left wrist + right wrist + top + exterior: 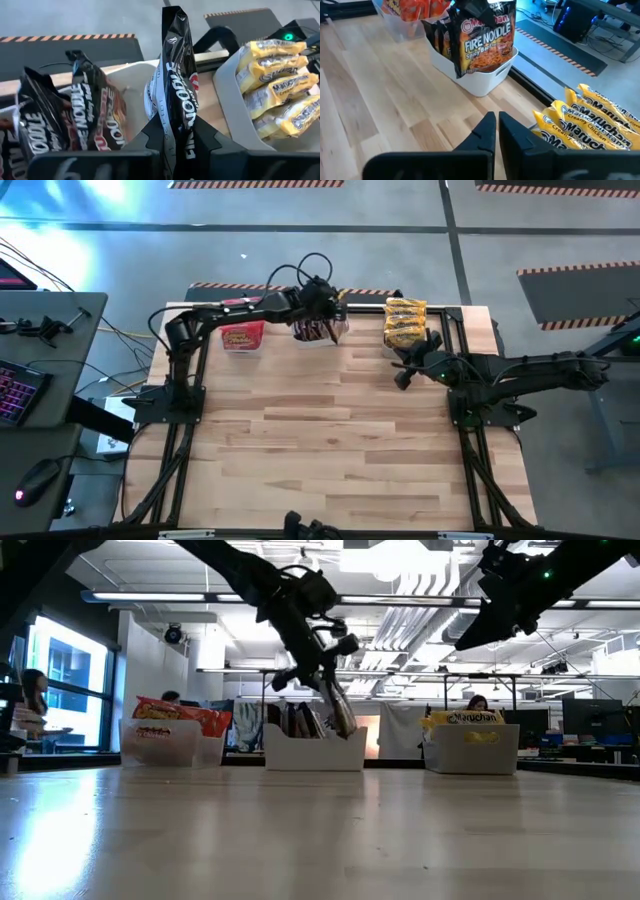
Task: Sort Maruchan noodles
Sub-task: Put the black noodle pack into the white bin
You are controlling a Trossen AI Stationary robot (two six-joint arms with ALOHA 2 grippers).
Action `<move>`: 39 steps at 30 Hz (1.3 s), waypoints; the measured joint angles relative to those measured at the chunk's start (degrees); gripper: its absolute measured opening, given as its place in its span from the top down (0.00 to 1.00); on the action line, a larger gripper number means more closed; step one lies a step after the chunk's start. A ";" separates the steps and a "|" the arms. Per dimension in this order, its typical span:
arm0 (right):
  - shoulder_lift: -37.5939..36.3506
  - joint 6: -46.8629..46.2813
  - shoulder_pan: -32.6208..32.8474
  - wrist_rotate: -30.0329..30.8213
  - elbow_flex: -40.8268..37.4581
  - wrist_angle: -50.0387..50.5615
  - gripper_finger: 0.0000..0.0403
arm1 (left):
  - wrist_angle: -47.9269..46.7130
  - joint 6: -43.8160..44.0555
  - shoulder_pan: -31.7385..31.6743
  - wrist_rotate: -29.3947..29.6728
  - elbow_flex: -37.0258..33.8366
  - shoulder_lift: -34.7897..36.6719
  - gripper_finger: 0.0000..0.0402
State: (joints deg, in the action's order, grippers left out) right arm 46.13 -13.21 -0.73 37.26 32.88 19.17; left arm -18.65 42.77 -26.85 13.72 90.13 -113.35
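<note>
Three tubs stand along the table's far edge. The left tub (pixel 243 338) holds red-orange packets and the right tub (pixel 472 748) holds yellow Maruchan packets (pixel 592 125). The middle white tub (pixel 485 80) holds dark packets (pixel 95 120) standing on edge. My left gripper (pixel 175 134) is over the middle tub, shut on one dark Fire Noodle packet (pixel 487 40). My right gripper (pixel 497 131) is shut and holds nothing. It hangs above the table just near of the yellow tub. My left gripper pinches the dark packet between its two fingers by one end (pixel 470 14), coming slanting down from the table's left. The packet hangs below the fingers, seen edge-on (pixel 175 100) in the wrist view. Its lower end (pixel 345 728) is at the middle tub's rim; whether it touches, I cannot tell.
The bare wooden tabletop (pixel 330 450) spreads out toward the near edge. A black frame rail (pixel 540 87) runs along the far edge behind the tubs. A desk with a keyboard (pixel 20 390) stands beyond the table's left edge. People sit in the room behind.
</note>
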 joint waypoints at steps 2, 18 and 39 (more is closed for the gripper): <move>0.00 0.15 0.00 0.00 0.00 0.09 0.99 | 0.05 0.08 0.31 0.40 0.00 -0.28 0.92; 0.02 0.11 0.00 -0.05 0.00 0.31 1.00 | -0.98 1.40 -0.89 4.72 0.00 1.63 0.92; 0.04 0.15 0.00 -0.70 0.00 0.29 1.00 | -1.36 2.02 -0.12 8.13 -0.02 -0.12 0.91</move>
State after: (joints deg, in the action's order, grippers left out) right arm 46.17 -13.06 -0.73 36.56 32.88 19.46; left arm -20.01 44.78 -26.97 21.85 90.11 -113.47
